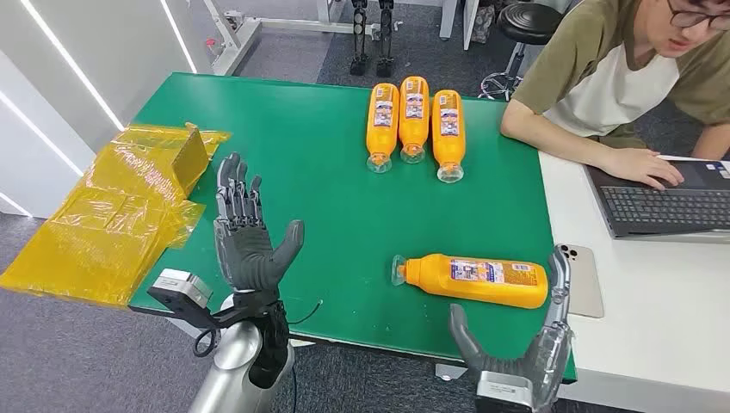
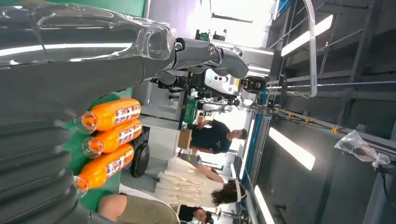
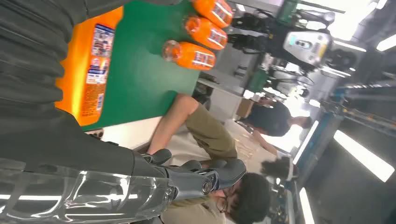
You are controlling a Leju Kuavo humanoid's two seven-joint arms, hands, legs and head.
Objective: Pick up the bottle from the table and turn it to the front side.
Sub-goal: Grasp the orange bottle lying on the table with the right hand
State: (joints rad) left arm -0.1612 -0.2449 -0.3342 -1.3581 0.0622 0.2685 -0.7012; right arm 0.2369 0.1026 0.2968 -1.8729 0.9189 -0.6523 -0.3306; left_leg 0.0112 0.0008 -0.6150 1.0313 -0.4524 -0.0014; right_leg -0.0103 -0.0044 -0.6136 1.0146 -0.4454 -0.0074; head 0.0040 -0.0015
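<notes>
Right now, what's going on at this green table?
A humanoid robot faces a green table with both hands raised and holding nothing. One orange bottle lies on its side near the table's front edge, just ahead of the right hand, untouched. The left hand hovers open, well to the bottle's left. Three more orange bottles lie side by side at the far edge. A person types on a laptop at the adjoining white table.
</notes>
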